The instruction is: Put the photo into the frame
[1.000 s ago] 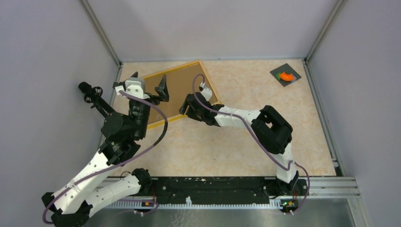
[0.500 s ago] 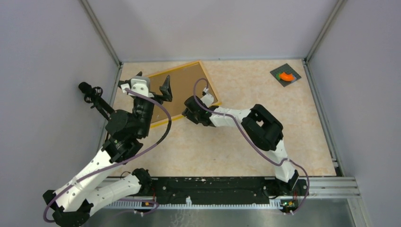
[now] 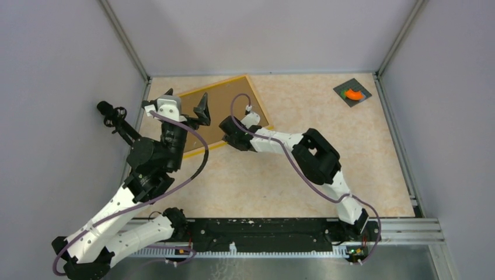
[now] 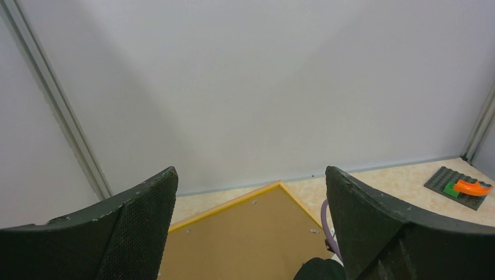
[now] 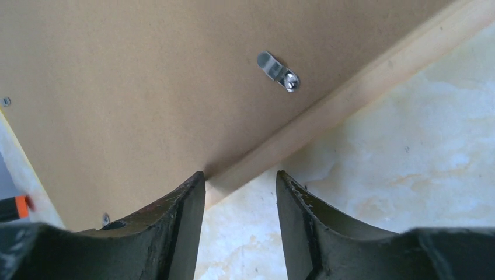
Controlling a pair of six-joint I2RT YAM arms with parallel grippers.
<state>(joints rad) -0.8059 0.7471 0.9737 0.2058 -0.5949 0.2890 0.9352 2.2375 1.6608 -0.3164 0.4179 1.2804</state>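
Observation:
The frame (image 3: 225,102) lies face down at the back left of the table, its brown backing board up and its yellow edge around it. The photo is not in view. My left gripper (image 3: 185,104) is open and empty above the frame's left part; in the left wrist view (image 4: 251,175) the frame (image 4: 245,233) shows between its fingers. My right gripper (image 3: 227,129) is open at the frame's near edge. In the right wrist view (image 5: 240,175) its left finger (image 5: 175,221) lies over the backing, and the frame's pale edge (image 5: 350,87) runs into the gap.
A metal turn clip (image 5: 279,71) holds the backing board (image 5: 146,87). A grey brick plate with an orange piece (image 3: 352,93) sits at the back right. Walls stand close behind and to the left of the frame. My right arm's cable (image 3: 236,108) loops over the frame.
My right gripper has come down at the frame's near edge and its elbow has moved left. My left gripper shifted slightly above the frame. The frame has stayed in place.

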